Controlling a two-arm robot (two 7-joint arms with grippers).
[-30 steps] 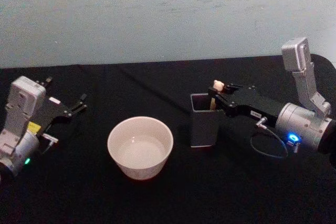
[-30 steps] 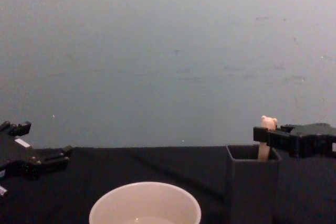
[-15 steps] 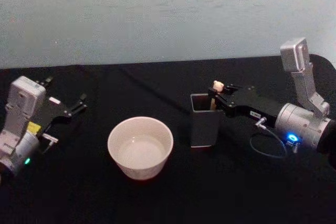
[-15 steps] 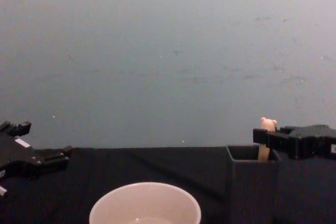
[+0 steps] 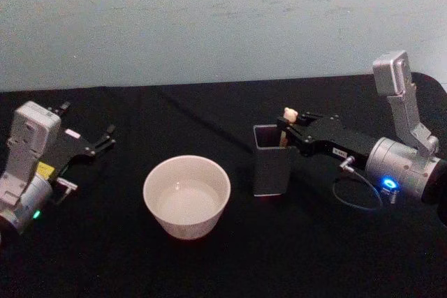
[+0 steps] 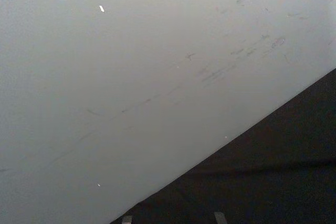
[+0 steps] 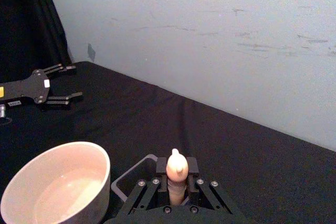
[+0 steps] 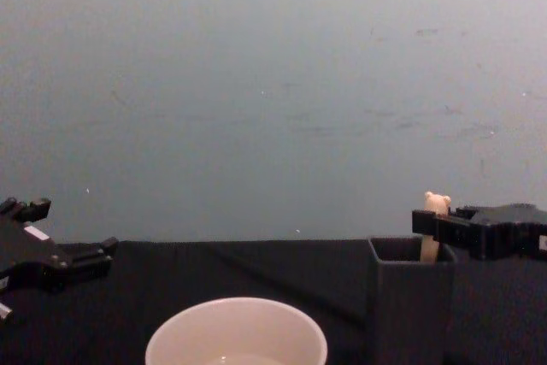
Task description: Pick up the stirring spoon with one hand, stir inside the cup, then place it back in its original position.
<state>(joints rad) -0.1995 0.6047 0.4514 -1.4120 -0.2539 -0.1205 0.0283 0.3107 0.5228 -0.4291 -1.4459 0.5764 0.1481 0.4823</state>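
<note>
The stirring spoon point(image 5: 288, 116) stands upright in the dark grey square holder point(image 5: 271, 172), its bear-head top poking above the rim; the metal bowl is hidden inside. My right gripper point(image 5: 290, 130) reaches in from the right and is shut on the beige handle just under the bear head, as the right wrist view shows with the spoon point(image 7: 176, 169) between the fingers. The cream-white cup point(image 5: 186, 197) sits left of the holder with clear liquid in it. My left gripper point(image 5: 108, 137) rests open at the far left, away from the cup.
A black cloth covers the table point(image 5: 223, 263), which ends at a pale wall behind. Free cloth lies between the cup and the left arm and in front of the cup. The holder stands close beside the cup, a narrow gap between them.
</note>
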